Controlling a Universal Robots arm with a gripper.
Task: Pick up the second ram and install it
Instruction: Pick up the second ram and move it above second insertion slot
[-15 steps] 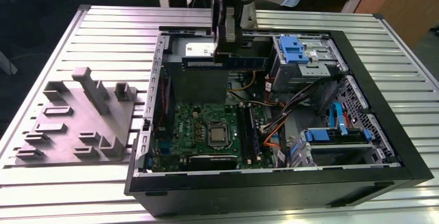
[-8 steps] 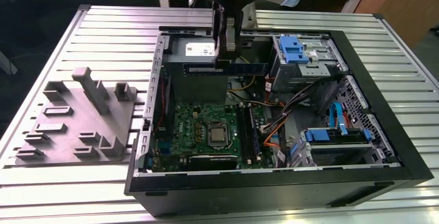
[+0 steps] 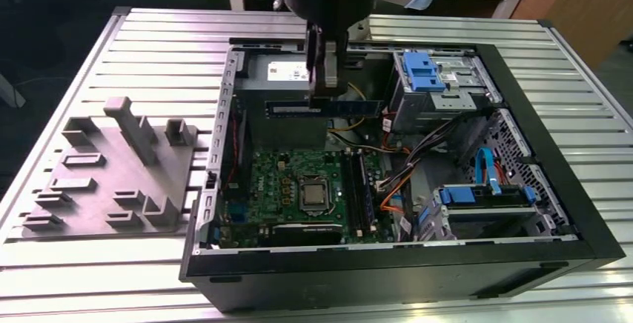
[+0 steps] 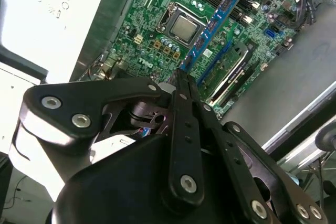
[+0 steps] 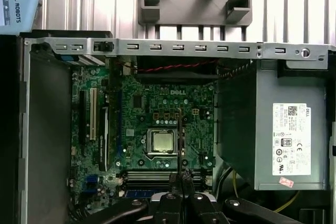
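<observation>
The second ram (image 3: 361, 106) is clamped crosswise right at the tips of the gripper (image 3: 327, 97), fingers closed tight on its middle. In the exterior view it's hanging over the open computer case (image 3: 396, 260), 12 o'clock from the motherboard (image 3: 287, 182).

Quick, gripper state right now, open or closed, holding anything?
Gripper: closed, holding the second ram above the motherboard.
</observation>
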